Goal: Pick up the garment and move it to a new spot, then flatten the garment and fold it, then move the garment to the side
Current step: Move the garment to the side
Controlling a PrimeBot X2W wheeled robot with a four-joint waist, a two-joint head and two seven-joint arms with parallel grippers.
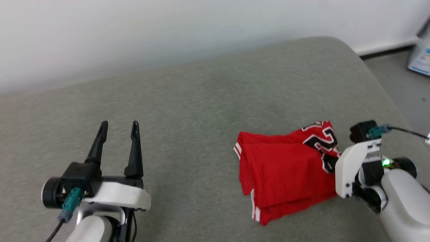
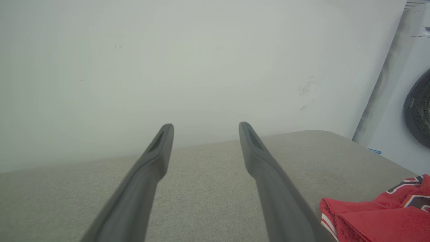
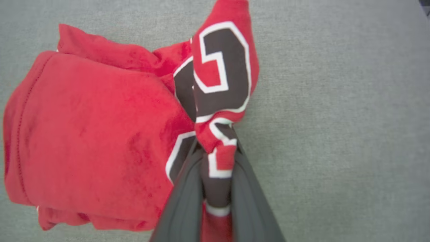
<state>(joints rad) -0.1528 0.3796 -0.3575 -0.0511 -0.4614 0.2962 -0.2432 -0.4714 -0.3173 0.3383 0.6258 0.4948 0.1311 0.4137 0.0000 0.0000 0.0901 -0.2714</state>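
Observation:
The garment [image 1: 285, 168] is a red shirt lying folded on the grey cushion [image 1: 201, 101], right of centre, with white stripes at its left edge and black-and-white numerals at its far right corner. My right gripper [image 3: 216, 151] is shut on that numbered corner of the garment [image 3: 94, 134], and a pinch of cloth sits squeezed between its dark fingers [image 3: 184, 198]. In the head view the right wrist [image 1: 356, 164] covers those fingers at the shirt's right edge. My left gripper [image 1: 118, 129] stands open at the lower left, well away from the shirt. Between its fingers [image 2: 154, 158] nothing is held; the garment [image 2: 379, 215] lies to their right.
A pale wall [image 1: 168, 33] runs behind the cushion. The cushion's rounded corner [image 1: 352, 53] drops to the floor at the far right, where a blue-and-white package [image 1: 420, 57] stands. A white washing machine [image 2: 406, 101] is beyond that corner.

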